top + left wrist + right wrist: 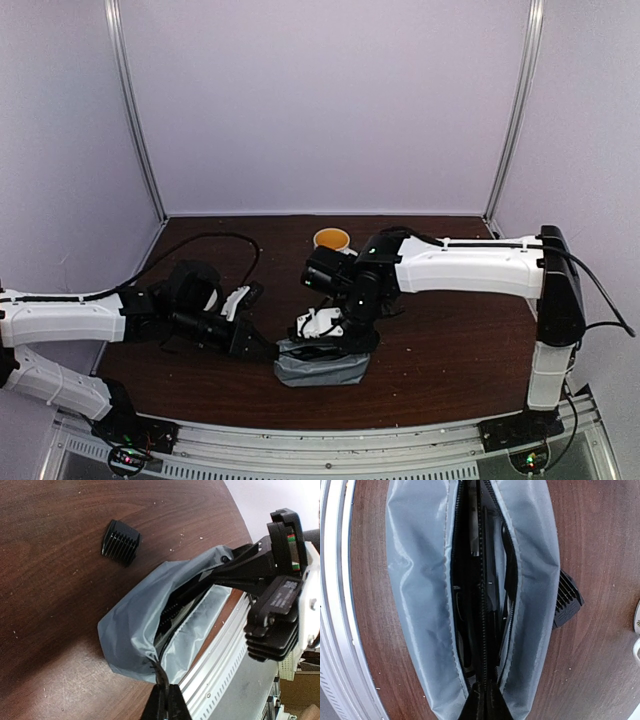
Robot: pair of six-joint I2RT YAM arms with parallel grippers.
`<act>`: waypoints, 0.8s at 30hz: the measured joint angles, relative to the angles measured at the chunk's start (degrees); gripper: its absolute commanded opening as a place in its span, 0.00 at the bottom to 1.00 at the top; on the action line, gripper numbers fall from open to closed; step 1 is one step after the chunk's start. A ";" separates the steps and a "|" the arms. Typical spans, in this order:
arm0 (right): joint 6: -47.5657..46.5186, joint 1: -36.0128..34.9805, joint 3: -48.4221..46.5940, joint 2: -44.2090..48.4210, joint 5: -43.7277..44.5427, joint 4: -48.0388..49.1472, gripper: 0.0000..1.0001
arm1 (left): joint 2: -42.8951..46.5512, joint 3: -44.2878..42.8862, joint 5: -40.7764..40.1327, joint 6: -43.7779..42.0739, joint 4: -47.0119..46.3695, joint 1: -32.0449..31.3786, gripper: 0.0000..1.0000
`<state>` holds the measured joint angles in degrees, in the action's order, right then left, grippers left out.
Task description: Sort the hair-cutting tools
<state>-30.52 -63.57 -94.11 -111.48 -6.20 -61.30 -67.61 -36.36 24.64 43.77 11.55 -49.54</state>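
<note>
Black block [121,542] beside grey pouch [131,630]

Grey pouch [132,630] lies on brown tabletop [50,610], mouth open, black toothed comb [172,611] showing inside. Left claw [164,700] is pinched closed on the pouch's near zipper end. Right claw [230,560] meets the far end. Small black ribbed block [121,542] sits apart from the pouch on bare wood. Metal rail [220,665] runs just beside the pouch.
</note>
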 measured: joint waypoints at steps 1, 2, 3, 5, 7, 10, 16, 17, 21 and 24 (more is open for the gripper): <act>-0.22 0.02 0.79 0.72 0.22 0.74 0.00 | 0.00 0.00 0.00 -0.09 0.00 0.00 0.00; -0.46 0.02 1.31 1.16 0.42 1.36 0.01 | 0.00 -0.02 0.00 -0.17 0.02 0.00 0.00; -0.61 0.02 1.44 1.25 0.55 1.70 0.03 | 0.00 -0.02 0.00 -0.24 0.04 0.00 0.00; -0.81 0.02 1.44 1.01 0.70 2.01 0.09 | 0.00 -0.02 -0.02 -0.42 0.13 0.00 0.00; -0.85 0.02 1.44 0.85 0.63 2.03 0.16 | 0.00 -0.02 -0.07 -0.63 0.39 0.00 0.00; -0.96 0.02 1.44 0.83 -0.02 1.77 0.30 | 0.00 -0.13 -0.20 -1.14 0.83 0.00 0.00; -1.25 1.42 2.01 3.63 -3.02 0.07 0.36 | 0.00 -1.18 -1.05 -2.56 3.13 0.00 0.00; -1.20 2.01 2.29 4.96 -3.58 -0.20 0.36 | 0.00 -1.38 -1.25 -2.78 3.45 0.00 0.00; -0.57 5.88 3.26 11.72 -5.60 -0.68 0.41 | -0.11 -1.70 -1.66 -3.80 3.82 0.00 0.00; 0.85 9.03 4.61 16.41 -6.51 -0.11 0.43 | -0.94 -2.10 -1.68 -4.46 4.15 0.00 0.00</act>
<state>-29.67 -54.54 -89.49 -95.07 -12.71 -61.41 -68.55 -38.46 22.96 39.31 15.70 -49.54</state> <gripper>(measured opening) 0.416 0.030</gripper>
